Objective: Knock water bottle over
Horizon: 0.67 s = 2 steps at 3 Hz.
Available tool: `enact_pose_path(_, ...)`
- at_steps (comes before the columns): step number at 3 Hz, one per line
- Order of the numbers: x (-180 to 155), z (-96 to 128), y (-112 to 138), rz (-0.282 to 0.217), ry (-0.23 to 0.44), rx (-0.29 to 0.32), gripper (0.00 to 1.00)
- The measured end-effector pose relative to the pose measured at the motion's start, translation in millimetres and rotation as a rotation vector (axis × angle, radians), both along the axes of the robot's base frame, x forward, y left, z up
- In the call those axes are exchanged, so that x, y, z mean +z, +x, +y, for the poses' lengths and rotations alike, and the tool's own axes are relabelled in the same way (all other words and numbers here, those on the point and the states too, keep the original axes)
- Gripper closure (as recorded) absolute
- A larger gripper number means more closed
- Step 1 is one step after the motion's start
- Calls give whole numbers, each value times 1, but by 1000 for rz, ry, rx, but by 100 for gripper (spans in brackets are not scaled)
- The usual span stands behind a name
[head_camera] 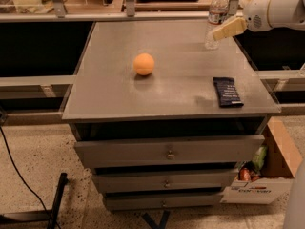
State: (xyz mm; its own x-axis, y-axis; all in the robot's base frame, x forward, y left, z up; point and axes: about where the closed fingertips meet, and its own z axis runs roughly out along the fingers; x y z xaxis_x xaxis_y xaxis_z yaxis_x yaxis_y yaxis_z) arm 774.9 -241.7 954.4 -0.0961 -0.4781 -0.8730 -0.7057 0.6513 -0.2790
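The water bottle (216,18) is a small clear ribbed plastic bottle with a white cap. It stands upright at the far right corner of the grey cabinet top (171,92). My gripper (224,31) reaches in from the right on a white arm (276,9). Its pale fingers (229,28) point left and pass in front of the bottle.
An orange ball (144,64) sits near the middle of the top. A dark snack packet (227,91) lies near the front right edge. Drawers (169,151) are below. A cardboard box (267,173) with items stands on the floor at the right. A metal rail (119,16) runs behind.
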Motion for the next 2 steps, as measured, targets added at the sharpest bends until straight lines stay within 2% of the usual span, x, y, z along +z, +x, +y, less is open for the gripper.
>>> enact_pose_path(1, -5, 3, 24, -31, 49, -9, 0)
enact_pose_path(2, -11, 5, 46, -45, 83, -43, 0)
